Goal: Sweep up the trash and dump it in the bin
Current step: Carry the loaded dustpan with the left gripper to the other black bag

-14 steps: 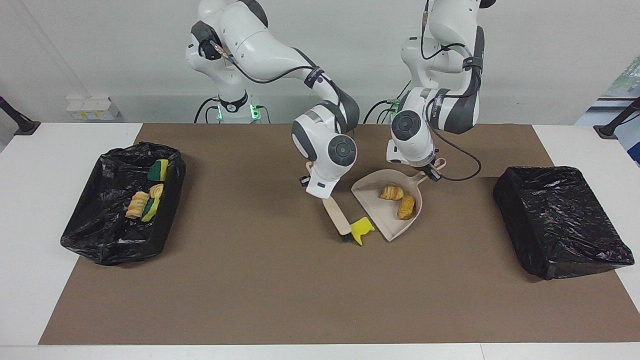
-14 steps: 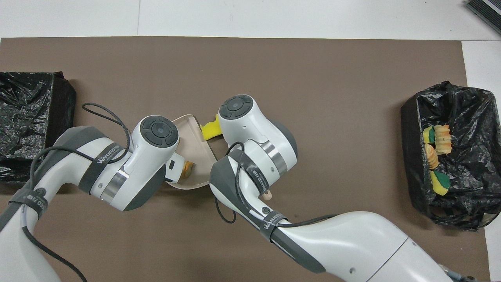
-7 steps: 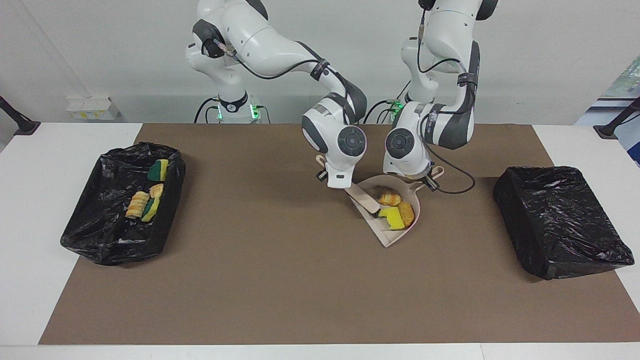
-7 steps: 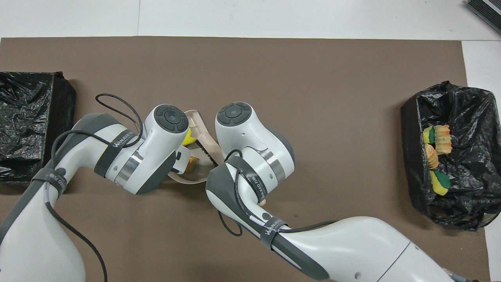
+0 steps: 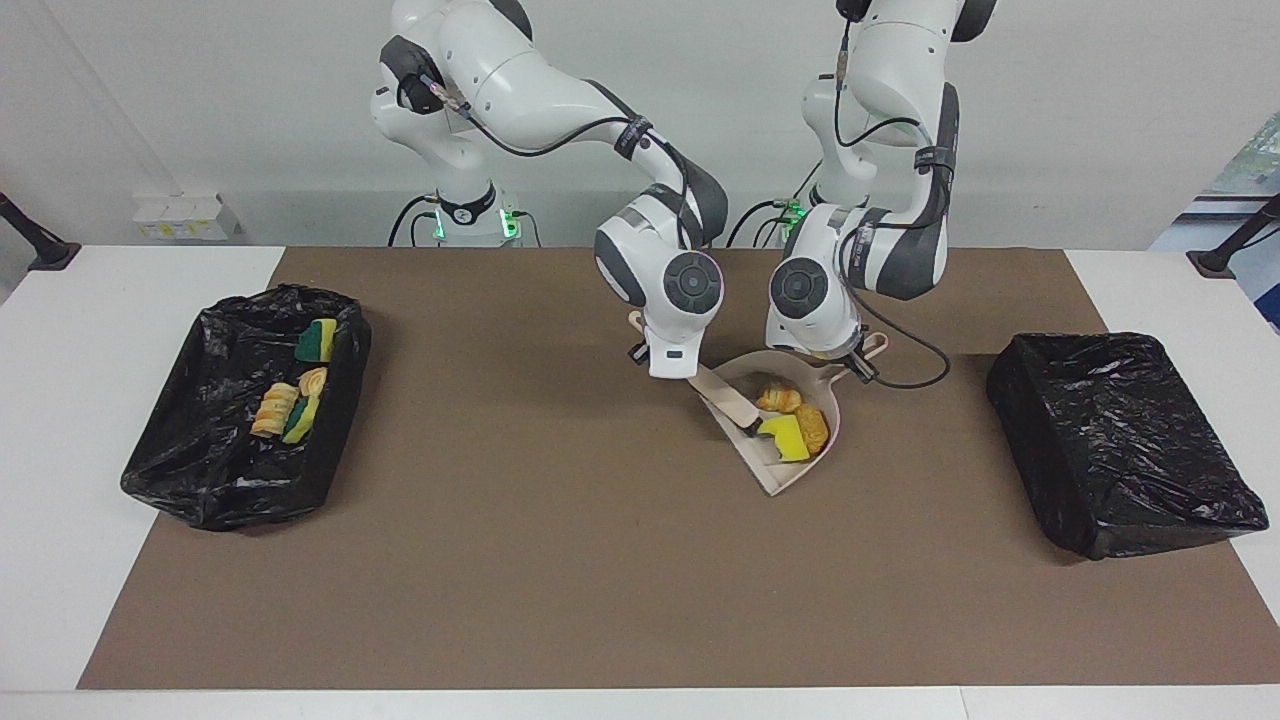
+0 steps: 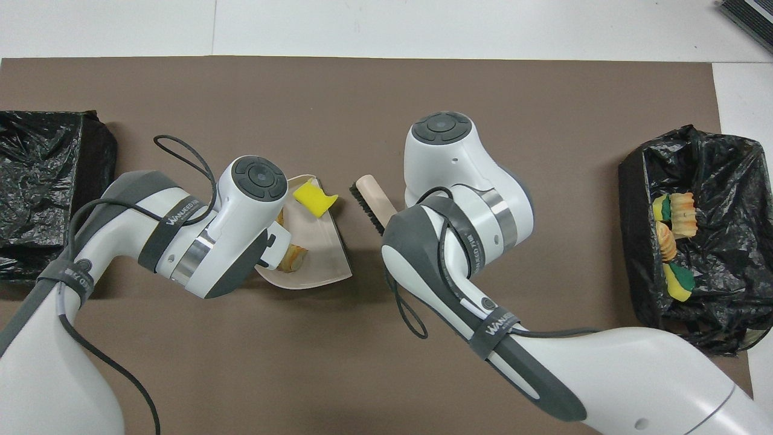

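A beige dustpan (image 5: 771, 468) (image 6: 314, 266) sits mid-mat with three scraps of trash in it: a yellow sponge chunk (image 5: 784, 436) (image 6: 312, 199), a pastry (image 5: 778, 398) and a bread piece (image 5: 813, 428) (image 6: 293, 260). My left gripper (image 5: 856, 354) is shut on the dustpan's handle, its fingers mostly hidden under the wrist. My right gripper (image 5: 688, 372) is shut on the beige brush (image 5: 728, 397) (image 6: 373, 203), whose bristles sit by the pan's open edge. The black-lined bin (image 5: 190, 470) (image 6: 634, 181) at the right arm's end holds several more scraps (image 5: 288, 402) (image 6: 671, 235).
A second black-bagged bin (image 5: 1125, 440) (image 6: 42, 181) stands at the left arm's end of the brown mat (image 5: 560, 560). A loose cable (image 5: 915, 370) hangs from the left wrist next to the pan's handle.
The right gripper's brush pushed the yellow sponge chunk off the mat into the dustpan. The brush has since drawn slightly away from the pan's mouth. The left gripper kept hold of the handle.
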`<state>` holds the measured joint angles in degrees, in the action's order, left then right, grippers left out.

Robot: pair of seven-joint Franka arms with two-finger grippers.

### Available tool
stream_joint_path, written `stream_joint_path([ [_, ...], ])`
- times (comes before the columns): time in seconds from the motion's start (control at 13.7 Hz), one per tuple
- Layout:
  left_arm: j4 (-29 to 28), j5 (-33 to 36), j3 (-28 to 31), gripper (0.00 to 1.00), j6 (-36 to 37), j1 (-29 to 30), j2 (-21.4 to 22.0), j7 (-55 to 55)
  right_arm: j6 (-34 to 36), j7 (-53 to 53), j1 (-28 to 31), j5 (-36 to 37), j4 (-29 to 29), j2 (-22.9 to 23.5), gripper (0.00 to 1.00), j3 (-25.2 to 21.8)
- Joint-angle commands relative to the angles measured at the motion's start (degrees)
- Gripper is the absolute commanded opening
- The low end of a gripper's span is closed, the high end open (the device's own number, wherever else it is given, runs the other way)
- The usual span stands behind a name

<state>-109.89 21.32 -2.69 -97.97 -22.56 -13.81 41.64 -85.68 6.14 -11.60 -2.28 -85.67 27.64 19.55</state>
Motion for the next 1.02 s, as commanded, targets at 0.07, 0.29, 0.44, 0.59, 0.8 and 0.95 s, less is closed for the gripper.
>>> stream_joint_path([
  [0.07,-2.26,0.92,-0.12,0.00,-0.03,2.87,5.54,7.21,3.50,0.80,6.05,-0.01,-4.05,-5.22,0.00,0.32],
  [0.29,-2.61,1.01,0.05,0.00,-0.64,4.01,7.47,10.73,3.15,-1.21,9.49,1.57,-8.01,-8.04,0.00,0.14],
  [0.44,-2.79,1.01,0.05,0.00,-1.08,7.25,10.63,11.52,2.62,-5.24,10.89,1.93,-9.77,-9.27,0.00,0.14],
  [0.59,-2.44,2.49,0.23,0.00,-2.30,10.68,12.74,16.68,2.01,-7.54,13.70,2.02,-12.13,-9.97,0.00,0.23],
  [0.8,-0.95,3.03,0.23,0.00,-5.55,18.67,13.63,26.70,-6.74,-10.45,16.51,2.54,-25.19,-16.54,0.00,0.05],
  [0.95,0.63,3.20,0.23,0.00,-7.75,23.33,13.28,32.60,-13.52,-9.49,19.32,2.63,-34.61,-21.64,0.00,0.14],
])
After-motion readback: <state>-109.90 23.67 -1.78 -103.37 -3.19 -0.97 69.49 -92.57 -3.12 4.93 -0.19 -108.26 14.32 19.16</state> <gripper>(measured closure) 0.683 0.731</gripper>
